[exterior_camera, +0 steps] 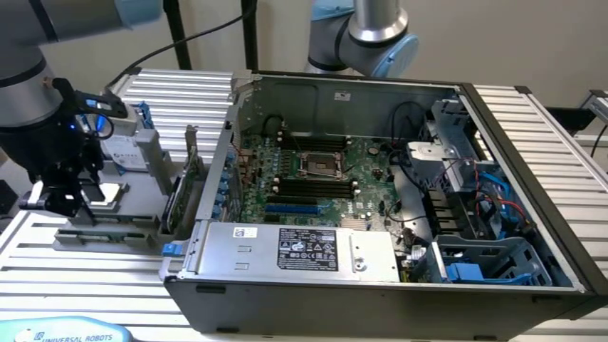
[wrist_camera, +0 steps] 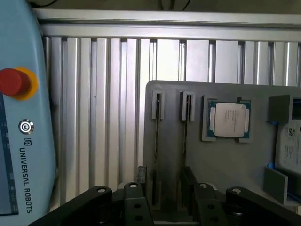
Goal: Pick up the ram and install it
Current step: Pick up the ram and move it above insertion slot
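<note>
Across the slatted table (exterior_camera: 95, 285), the open computer case (exterior_camera: 380, 285) took the exterior view's right, its wall just beside the grey holder (exterior_camera: 105, 239). Bare slats lay between the holder's edge and the teach pendant (wrist_camera: 23, 117). Over the holder, the arm (exterior_camera: 28, 92) hung with its wrist pointing down. The gripper (wrist_camera: 169, 209) stood part open and held nothing. Below it, between the fingers' line, the ram (wrist_camera: 186, 141) stood on edge in a holder slot, untouched, near the processor chip (wrist_camera: 229, 120).
</note>
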